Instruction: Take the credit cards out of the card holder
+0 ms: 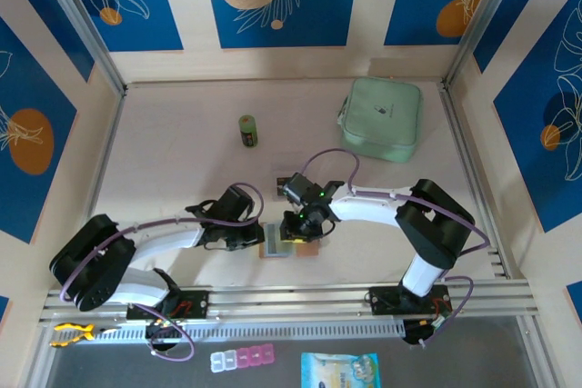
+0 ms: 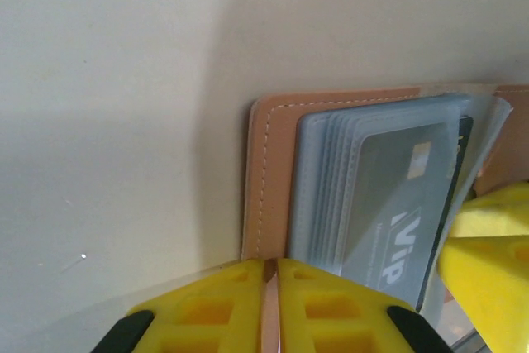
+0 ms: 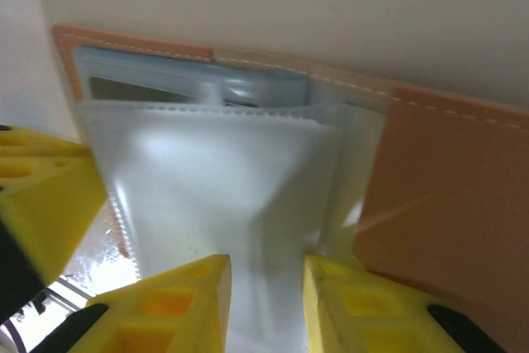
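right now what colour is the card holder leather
The card holder is salmon-pink with pale stitching, clearest in the left wrist view.

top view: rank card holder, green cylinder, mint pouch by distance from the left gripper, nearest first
1. card holder: right at the left gripper, whose fingers are just over its edge, near the front.
2. green cylinder: straight out from the gripper, mid-table toward the back.
3. mint pouch: back right, clearly the farthest.

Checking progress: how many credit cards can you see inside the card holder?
1: a grey VIP card in a clear pocket of the card holder. A dark edge behind it may be another; more could be hidden.
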`<state>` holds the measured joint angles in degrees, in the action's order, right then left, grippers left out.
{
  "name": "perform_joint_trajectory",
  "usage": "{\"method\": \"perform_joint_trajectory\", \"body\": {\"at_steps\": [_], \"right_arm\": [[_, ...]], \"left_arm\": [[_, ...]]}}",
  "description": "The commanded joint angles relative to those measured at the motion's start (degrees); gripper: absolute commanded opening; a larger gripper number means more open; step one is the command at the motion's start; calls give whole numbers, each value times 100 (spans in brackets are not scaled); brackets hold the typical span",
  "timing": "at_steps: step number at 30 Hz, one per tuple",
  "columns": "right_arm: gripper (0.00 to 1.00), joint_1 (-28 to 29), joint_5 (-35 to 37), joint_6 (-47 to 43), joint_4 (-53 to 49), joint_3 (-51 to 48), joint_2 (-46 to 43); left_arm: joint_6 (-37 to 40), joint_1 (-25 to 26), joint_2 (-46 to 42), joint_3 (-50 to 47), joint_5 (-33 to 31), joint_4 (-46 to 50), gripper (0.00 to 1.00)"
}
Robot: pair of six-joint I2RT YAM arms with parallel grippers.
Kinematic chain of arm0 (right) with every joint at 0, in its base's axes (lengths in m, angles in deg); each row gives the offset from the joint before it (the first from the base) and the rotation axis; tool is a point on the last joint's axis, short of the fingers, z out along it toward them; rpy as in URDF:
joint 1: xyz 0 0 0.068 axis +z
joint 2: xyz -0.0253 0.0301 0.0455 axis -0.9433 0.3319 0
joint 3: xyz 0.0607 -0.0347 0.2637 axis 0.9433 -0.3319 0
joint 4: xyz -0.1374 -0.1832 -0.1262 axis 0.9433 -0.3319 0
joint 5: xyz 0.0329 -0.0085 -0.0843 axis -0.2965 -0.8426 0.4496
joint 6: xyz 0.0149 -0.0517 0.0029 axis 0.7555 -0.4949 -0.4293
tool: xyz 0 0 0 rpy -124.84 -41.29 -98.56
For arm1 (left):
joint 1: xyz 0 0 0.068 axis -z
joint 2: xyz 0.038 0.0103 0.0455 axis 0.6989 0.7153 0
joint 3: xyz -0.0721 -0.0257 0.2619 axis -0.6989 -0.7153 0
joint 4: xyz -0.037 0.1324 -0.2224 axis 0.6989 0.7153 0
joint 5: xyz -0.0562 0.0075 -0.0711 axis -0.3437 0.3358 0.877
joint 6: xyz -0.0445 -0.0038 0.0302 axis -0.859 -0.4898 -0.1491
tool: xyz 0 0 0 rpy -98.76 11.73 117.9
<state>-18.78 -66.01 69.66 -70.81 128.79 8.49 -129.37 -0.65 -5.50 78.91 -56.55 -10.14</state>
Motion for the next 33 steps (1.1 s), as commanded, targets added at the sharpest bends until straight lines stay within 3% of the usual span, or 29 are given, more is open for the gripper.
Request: {"method": "perform_joint_trajectory", "body": {"at_steps": [1,13,33], "right_arm": [[30,-34,-70,-11,-27,-143,-104],[30,-61,-140,-7,127,-261,-153],[30,-60,-15,-1,99,-322,-442]], "left_arm": [[63,45,-206,163,-28,189,14],[-362,79,-209,265,467,-530,29],[-749,273,361,265,653,-1187,28]]}}
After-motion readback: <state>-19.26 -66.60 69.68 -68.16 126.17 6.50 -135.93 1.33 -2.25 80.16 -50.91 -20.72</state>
